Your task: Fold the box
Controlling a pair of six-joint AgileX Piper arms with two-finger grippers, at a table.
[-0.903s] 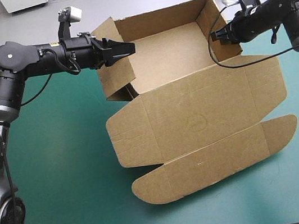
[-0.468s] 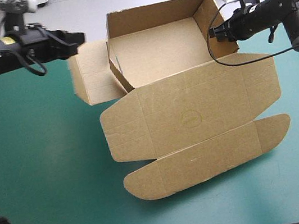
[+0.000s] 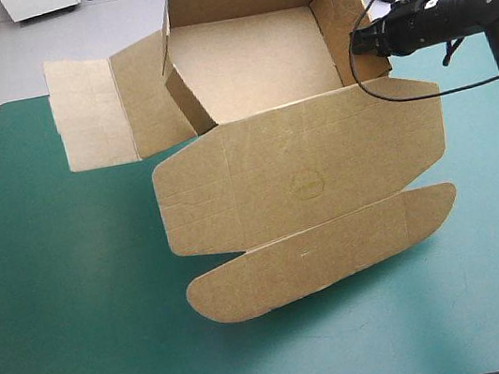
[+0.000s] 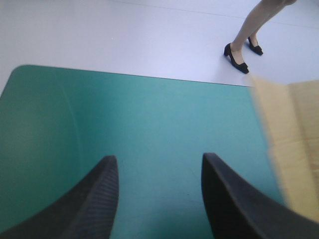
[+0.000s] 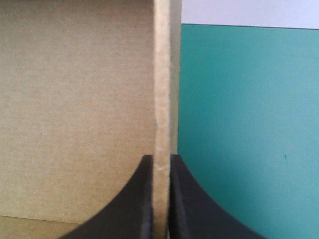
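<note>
Box (image 3: 296, 180) stands as an open tray at the desk's (image 3: 77, 300) twelve o'clock edge, lid flat toward six. Right fingers (image 5: 142, 199) clamp its three o'clock wall; left fingers (image 4: 99, 199) stand apart, clear of it at nine.

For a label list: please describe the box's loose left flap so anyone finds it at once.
On the table the box has a walled tray at its far side. From the tray's left wall the flap sticks out sideways. Unlike the round-ended lid flap, it has square corners and a middle crease.
</note>
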